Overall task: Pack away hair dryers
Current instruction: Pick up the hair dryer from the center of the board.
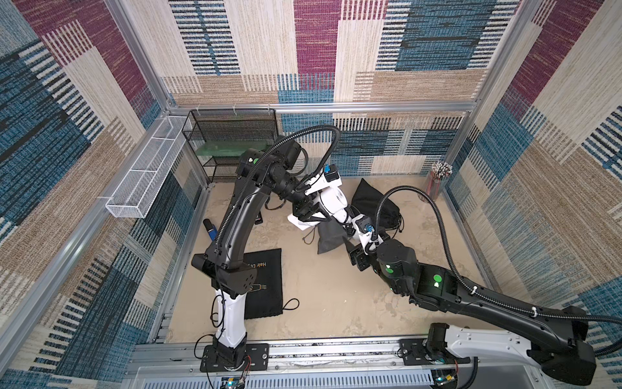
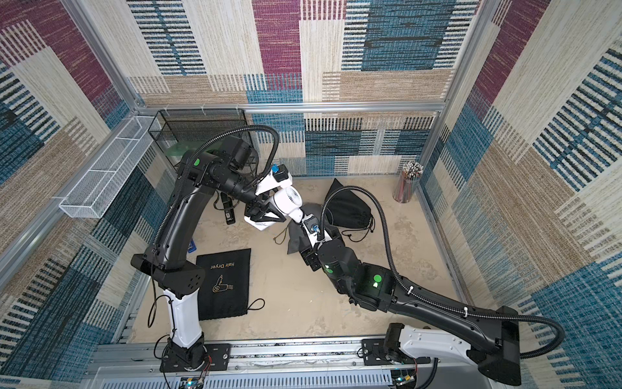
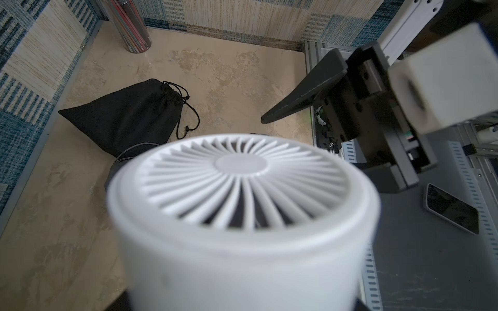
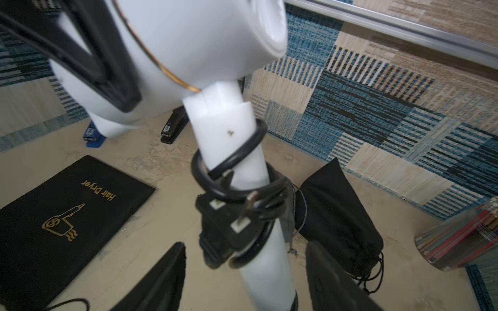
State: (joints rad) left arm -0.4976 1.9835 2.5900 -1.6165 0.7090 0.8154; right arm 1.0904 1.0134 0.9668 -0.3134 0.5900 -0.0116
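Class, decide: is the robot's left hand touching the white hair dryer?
Touching. The right wrist view shows a finger of the left hand pressed against the barrel of the white hair dryer, no gap.

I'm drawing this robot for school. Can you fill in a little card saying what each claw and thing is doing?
left gripper: shut on the barrel of the white hair dryer, held in the air
right gripper: open, a finger on each side of the handle
cord: black, wound round the handle with its plug
flat black pouch: lying on the table, reads "Hair Dryer"
full black pouch: drawstring pulled shut
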